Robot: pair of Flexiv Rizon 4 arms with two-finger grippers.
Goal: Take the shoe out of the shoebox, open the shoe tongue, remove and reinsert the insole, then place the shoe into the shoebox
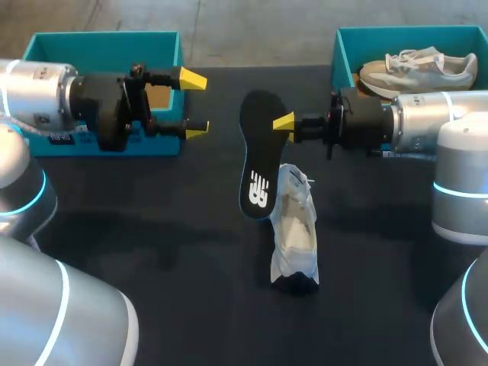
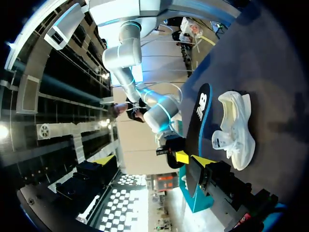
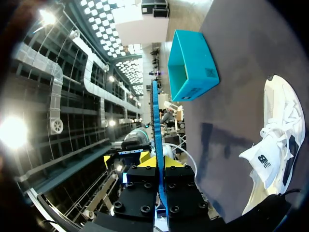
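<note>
White shoe (image 1: 296, 229) lies pointing away, dark heel nearest. Right claw (image 1: 282, 124) grasps the black insole (image 1: 259, 156), parallel beside it; only its wrist view shows both fingers (image 3: 173, 162) pinching. Left claw (image 1: 195, 104) released.

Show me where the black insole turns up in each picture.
Head view: insole held by the right claw over the table, lower end near the white shoe.
Left wrist view: on edge beside the shoe.
Right wrist view: edge-on, clamped in that same claw.
Shared landmark: the white shoe on the table.
</note>
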